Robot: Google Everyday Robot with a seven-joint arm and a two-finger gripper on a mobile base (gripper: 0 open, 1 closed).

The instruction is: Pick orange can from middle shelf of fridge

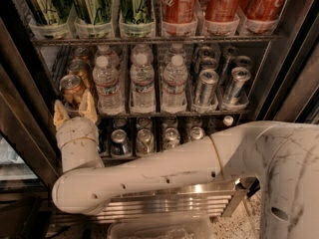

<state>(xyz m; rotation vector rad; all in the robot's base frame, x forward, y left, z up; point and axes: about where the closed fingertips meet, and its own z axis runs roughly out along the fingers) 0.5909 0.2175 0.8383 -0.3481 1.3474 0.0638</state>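
Note:
The fridge (286, 49) stands open in front of me. On the left of its middle shelf (149, 114), several copper-orange cans stand in a lane. The front orange can (72, 87) is nearest. Water bottles (143, 81) fill the middle lanes. My gripper (75, 109) is at the shelf's front left edge, directly in front of and just below the front orange can. Its tan fingers (61, 113) are spread apart, with their tips at either side of the can's base. My white arm (164, 173) crosses the lower part of the view.
Tall green cans (92, 4) and red Coca-Cola cans (179, 1) fill the top rack. Slim silver cans (205, 86) stand at the middle shelf's right. Small cans (144, 139) sit on the rack below. The dark door frame (22, 133) runs close on the left, and the steel grille (164, 203) lies below.

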